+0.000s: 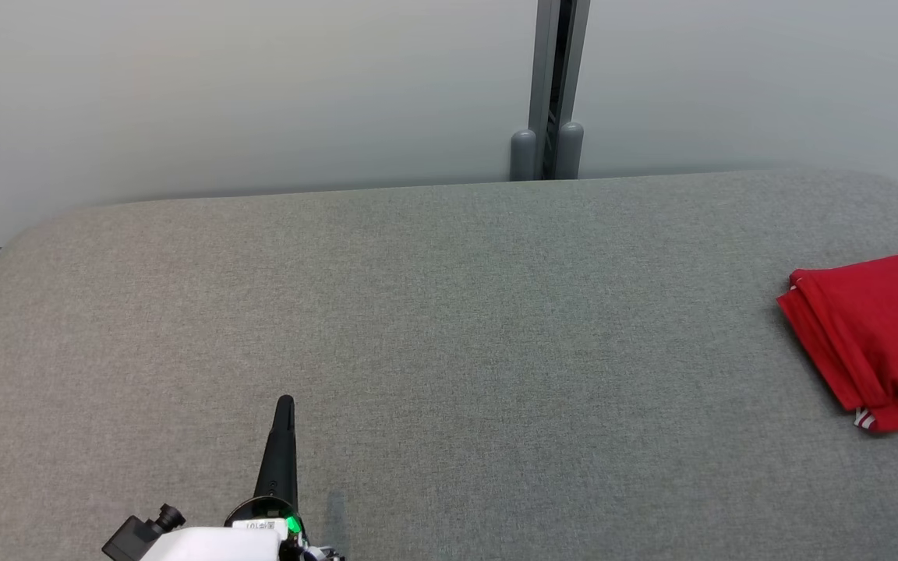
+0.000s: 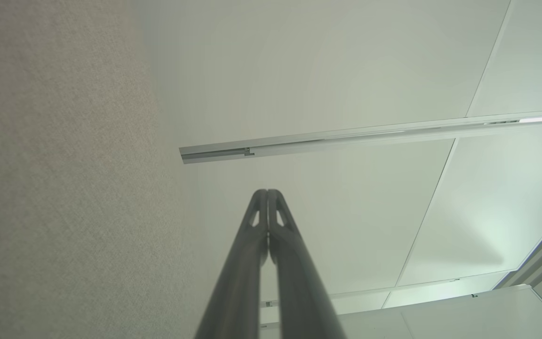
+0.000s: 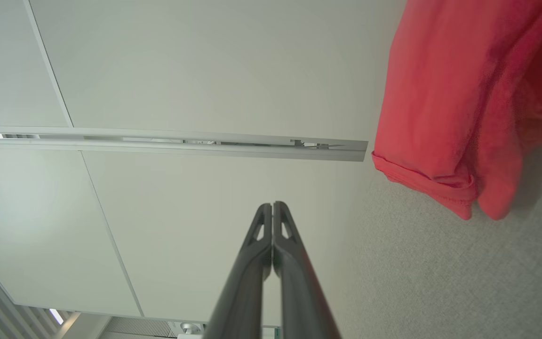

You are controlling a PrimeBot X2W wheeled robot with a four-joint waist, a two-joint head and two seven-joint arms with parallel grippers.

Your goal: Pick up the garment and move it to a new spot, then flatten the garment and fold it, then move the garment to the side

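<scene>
At the far right of the grey surface (image 1: 449, 312) lies the red garment (image 1: 878, 335), probably folded. It looks soft, light and floppy, so take it at its thick folded edge. The left gripper (image 1: 284, 403) and the right gripper (image 3: 272, 205) are both pressed together, empty.

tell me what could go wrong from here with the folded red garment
1. The red garment lies far right on the grey surface, running out of the head view; a nudge might push it off the edge.
2. The right arm's shut fingers sit close to its loose hem; moving away, they could snag it and undo the fold.
</scene>
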